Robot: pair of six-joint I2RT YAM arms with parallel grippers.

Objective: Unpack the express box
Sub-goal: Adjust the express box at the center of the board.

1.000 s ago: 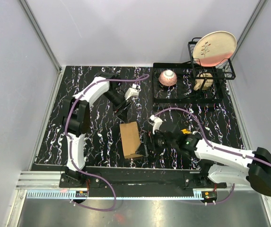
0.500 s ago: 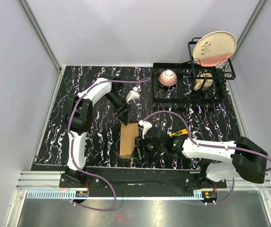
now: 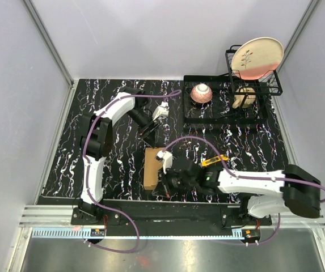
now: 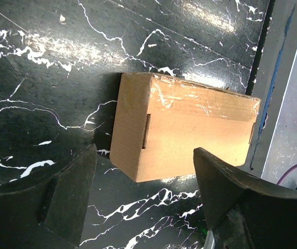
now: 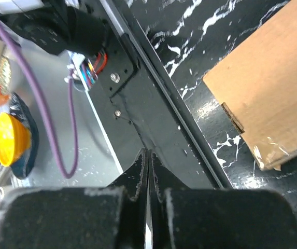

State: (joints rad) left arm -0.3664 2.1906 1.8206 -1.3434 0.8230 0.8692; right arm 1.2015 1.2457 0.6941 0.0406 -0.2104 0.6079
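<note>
The express box (image 3: 152,168), a plain brown taped carton, lies flat on the black marbled table near its front edge. My left gripper (image 3: 149,134) hovers just behind it, open and empty. In the left wrist view the box (image 4: 184,135) lies beyond the spread fingers (image 4: 70,197). My right gripper (image 3: 165,187) sits low at the box's near right corner. Its fingers (image 5: 140,171) are pressed together with nothing between them, pointing over the table's front rail. The box's taped end (image 5: 272,98) lies to their right, apart from them.
A yellow utility knife (image 3: 213,161) lies right of the box, beside the right arm. At the back right a black tray (image 3: 224,116) carries a pink bowl (image 3: 201,93), and a wire rack (image 3: 253,79) holds a plate (image 3: 257,56). The front rail (image 5: 153,119) runs close under the right gripper.
My right arm has swung left from beside the box to its near right corner, and its gripper has gone from open to shut. The left arm has barely shifted.
</note>
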